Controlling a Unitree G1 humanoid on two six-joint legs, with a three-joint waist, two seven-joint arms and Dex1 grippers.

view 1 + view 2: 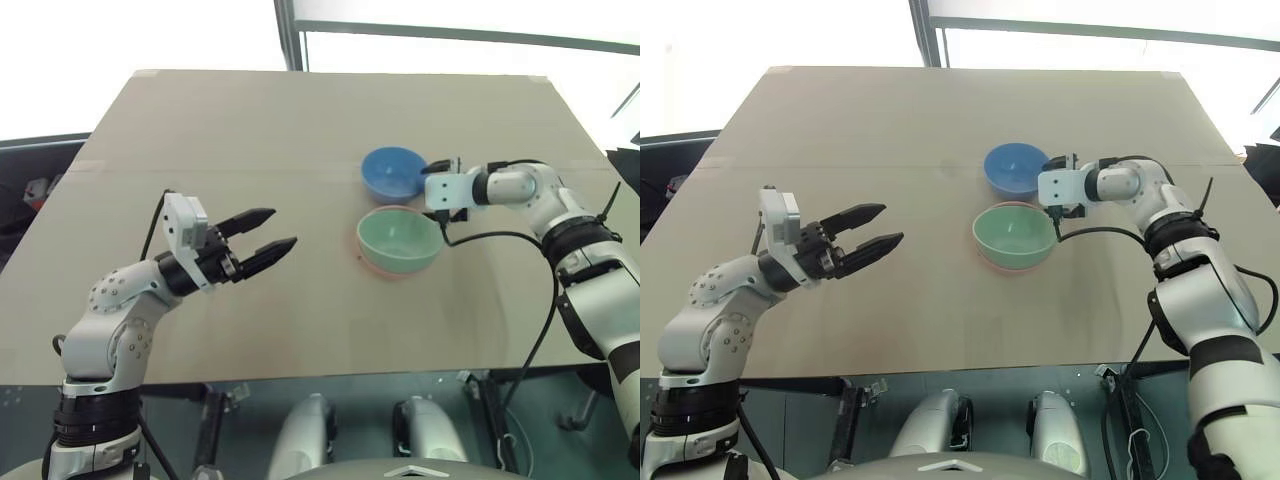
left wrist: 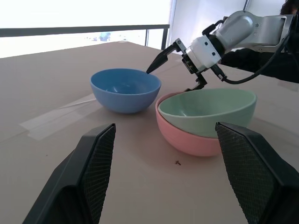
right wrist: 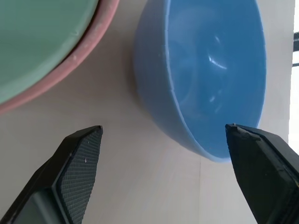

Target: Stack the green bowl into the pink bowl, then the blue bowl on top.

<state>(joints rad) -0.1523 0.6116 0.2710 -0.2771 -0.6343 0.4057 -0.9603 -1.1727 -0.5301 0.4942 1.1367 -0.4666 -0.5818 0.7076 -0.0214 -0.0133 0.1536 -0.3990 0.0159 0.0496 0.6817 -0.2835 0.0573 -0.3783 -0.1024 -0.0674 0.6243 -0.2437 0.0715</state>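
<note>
The green bowl (image 1: 400, 236) sits nested inside the pink bowl (image 1: 392, 270), right of the table's middle. Just behind them stands the blue bowl (image 1: 392, 172), upright on the table, apart from the pair. My right gripper (image 3: 162, 129) is open at the blue bowl's near right rim; in the right wrist view its fingers straddle the bowl's wall without gripping it. My left gripper (image 1: 283, 227) hovers open and empty over the table, well left of the bowls and pointing toward them.
The tan table (image 1: 250, 130) has a tape strip (image 2: 56, 116) across it in line with the blue bowl. A black cable (image 1: 520, 240) loops from my right arm just right of the stacked bowls. A window rail runs behind the table's far edge.
</note>
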